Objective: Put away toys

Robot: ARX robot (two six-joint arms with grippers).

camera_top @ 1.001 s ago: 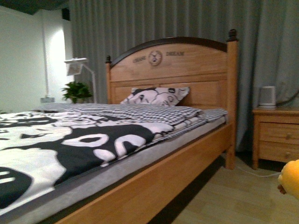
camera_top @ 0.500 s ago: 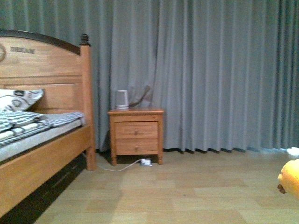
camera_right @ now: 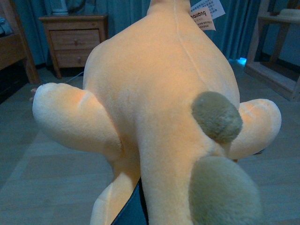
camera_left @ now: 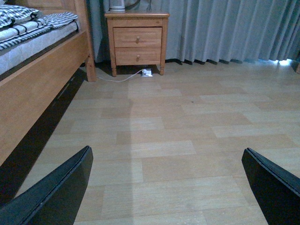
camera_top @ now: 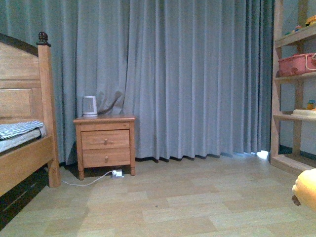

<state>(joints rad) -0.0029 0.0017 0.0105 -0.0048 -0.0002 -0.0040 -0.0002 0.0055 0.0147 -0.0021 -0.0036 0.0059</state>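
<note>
Plush toy (camera_right: 164, 93) orange-yellow, paper tag, brownish tail and foot; off floor (camera_top: 197, 197), well right of nightstand (camera_top: 104, 143), nearer camera. Right gripper (camera_right: 133, 208) pinching it, only dark sliver of finger showing. Left gripper (camera_left: 166, 151) fingers spread wide over floor in front of nightstand. White speaker-like device on nightstand top; bed (camera_top: 22, 153) just left of nightstand

Well ahead of the left gripper (camera_left: 166, 150), across the wood-look floor (camera_left: 187, 122), a wooden nightstand (camera_top: 104, 145) stands against the grey curtain (camera_top: 197, 79). A white appliance (camera_top: 89, 106) sits on top of it and a white plug (camera_top: 117, 173) lies on the floor beneath. The wooden bed (camera_top: 22, 153) lies to that gripper's left; far to its right, a shelf unit (camera_top: 284, 98) holds a pink case (camera_top: 296, 64).
</note>
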